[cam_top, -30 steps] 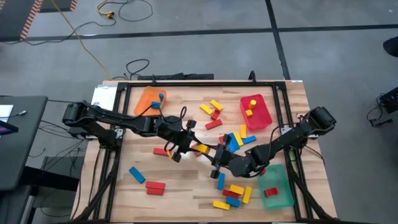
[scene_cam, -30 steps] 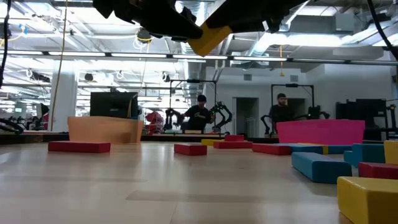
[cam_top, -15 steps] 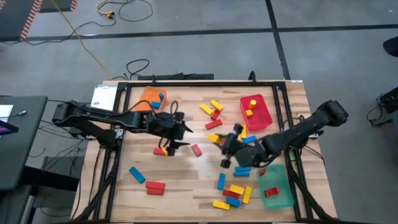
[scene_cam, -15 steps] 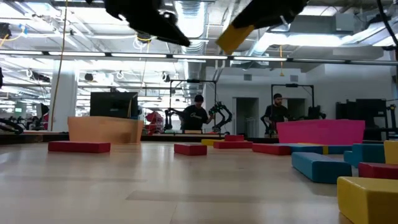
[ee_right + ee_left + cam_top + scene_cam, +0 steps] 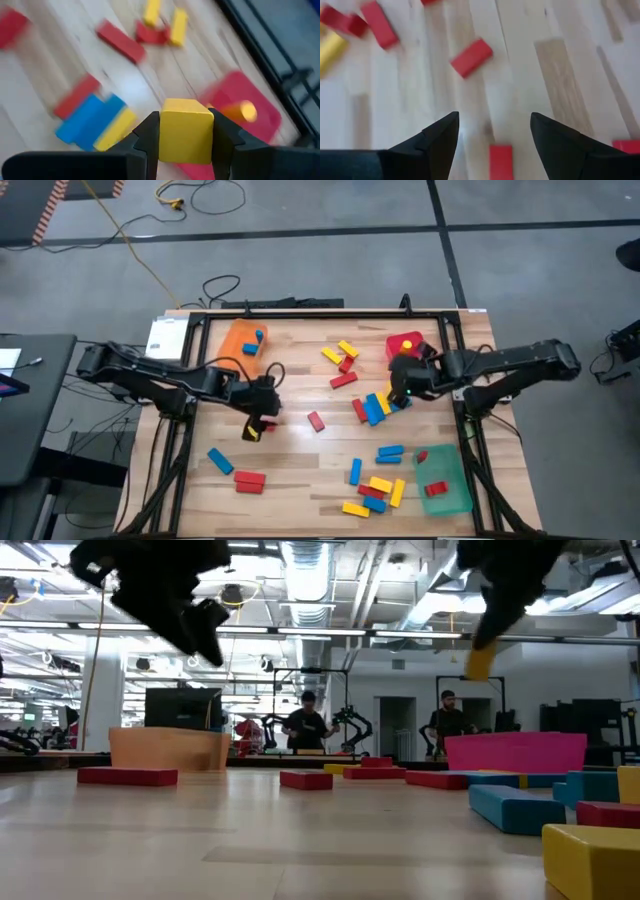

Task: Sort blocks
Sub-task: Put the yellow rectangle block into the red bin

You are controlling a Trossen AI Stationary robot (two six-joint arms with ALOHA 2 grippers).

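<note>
Red, yellow and blue blocks lie scattered on the wooden table; the thickest cluster (image 5: 375,408) is right of centre. My right gripper (image 5: 405,385) hangs above the table beside the red tray (image 5: 424,363), shut on a yellow block (image 5: 185,129); the low view also shows that yellow block (image 5: 480,662). My left gripper (image 5: 492,132) is open left of centre, slanting down over a red block (image 5: 500,161) without touching it. Another red block (image 5: 471,57) lies farther ahead. The red tray (image 5: 250,127) holds a yellow block (image 5: 241,111). My right gripper pinches the yellow block between its two fingers, one finger (image 5: 150,135) on each of two opposite sides, with the block's end face (image 5: 186,135) showing between them. The fingers slant downward. The block hangs clear of the table.
An orange tray (image 5: 240,340) with a blue block stands at the far left, and a green tray (image 5: 443,480) with red blocks at the near right. More blocks lie near the front edge (image 5: 372,492) and at the near left (image 5: 220,461). A black frame (image 5: 330,313) borders the table.
A second ago both grippers met at the yellow block over the table's middle. My left gripper has come off it and drawn back toward the left edge, sinking slightly. My right gripper has carried the block toward the far right, next to the red tray.
</note>
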